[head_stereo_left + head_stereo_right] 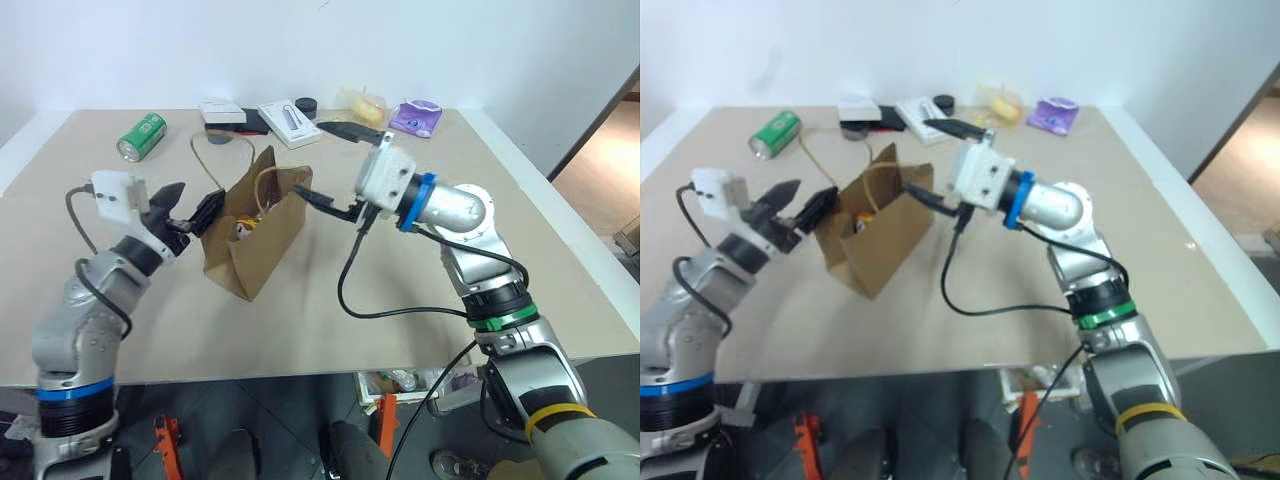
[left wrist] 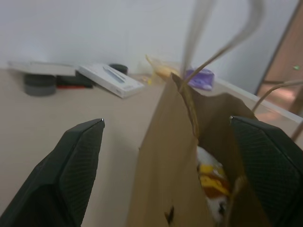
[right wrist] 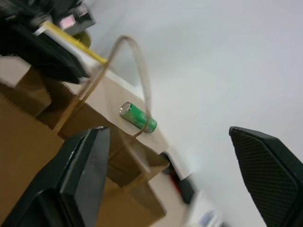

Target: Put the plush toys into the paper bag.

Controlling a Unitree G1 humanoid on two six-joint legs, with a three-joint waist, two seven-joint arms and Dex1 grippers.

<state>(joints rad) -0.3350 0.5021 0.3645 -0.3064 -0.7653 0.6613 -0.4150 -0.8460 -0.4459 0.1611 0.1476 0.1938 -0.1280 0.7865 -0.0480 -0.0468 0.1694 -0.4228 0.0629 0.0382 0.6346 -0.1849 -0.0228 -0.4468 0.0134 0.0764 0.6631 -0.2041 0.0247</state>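
Left pincer point(image 1: 192, 212) released, fingers spread at the left rim of the brown kraft paper bag point(image 1: 262, 247). Right pincer point(image 1: 322, 204) released too, at the bag's right rim. Bag upright mid beige tabletop point(image 1: 330, 290), mouth open. Yellow-white plush toy point(image 2: 211, 182) inside. Green can point(image 1: 141, 136) far left.

Inside the paper bag point(image 1: 258, 236), only a patch of yellow and white plush point(image 2: 211, 182) shows past the rim; which toy it is, and whether a second lies beneath, cannot be told. The bag's handle loop point(image 2: 222, 35) is blurred and cut off at the frame edge. Far items beside the green can point(image 1: 141, 136) stay too small to identify.
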